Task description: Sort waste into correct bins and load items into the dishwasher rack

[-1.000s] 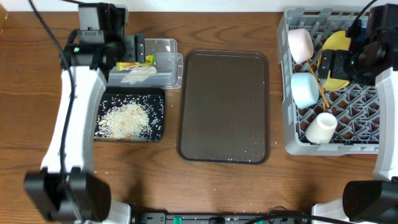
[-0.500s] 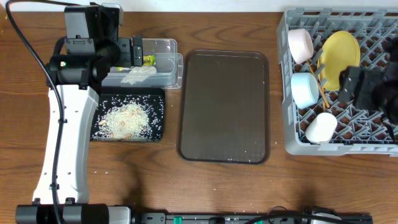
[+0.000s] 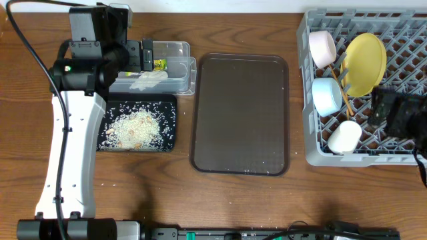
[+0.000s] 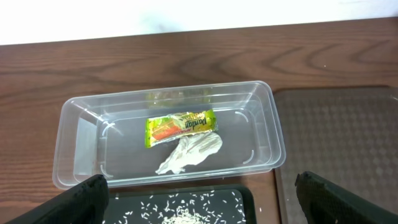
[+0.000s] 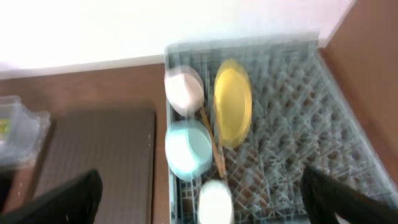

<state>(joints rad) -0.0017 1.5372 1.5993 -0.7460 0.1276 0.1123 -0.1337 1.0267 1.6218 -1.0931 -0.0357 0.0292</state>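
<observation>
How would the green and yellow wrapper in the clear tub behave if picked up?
The wrapper looks thin and flat, probably light and floppy. Its glossy print suggests it could slip. It touches the white crumpled scrap, which might drag along.

The counter (image 3: 240,200) is showing a mid-brown wood grain. The serving tray (image 3: 240,113) is presenting a dark brown surface with a fine dotted texture. The tub (image 4: 267,134) is appearing clear and colourless. The wrapper (image 4: 181,126) is displaying green and yellow print with an orange-red patch. The scrap (image 4: 189,152) is showing white. The shallow tray (image 3: 175,133) is showing black, and the grains (image 3: 137,128) are reading off-white to pale beige. The rack (image 3: 310,133) is presenting a grey lattice pattern. The plate (image 3: 365,63) is showing yellow, the upper bowl (image 3: 321,47) pinkish-white, the lower bowl (image 3: 327,95) light blue, the cup (image 3: 344,137) white, and the chopsticks (image 3: 345,93) a light wood tan. The left arm (image 3: 70,153) is showing white panels with black joints.
</observation>
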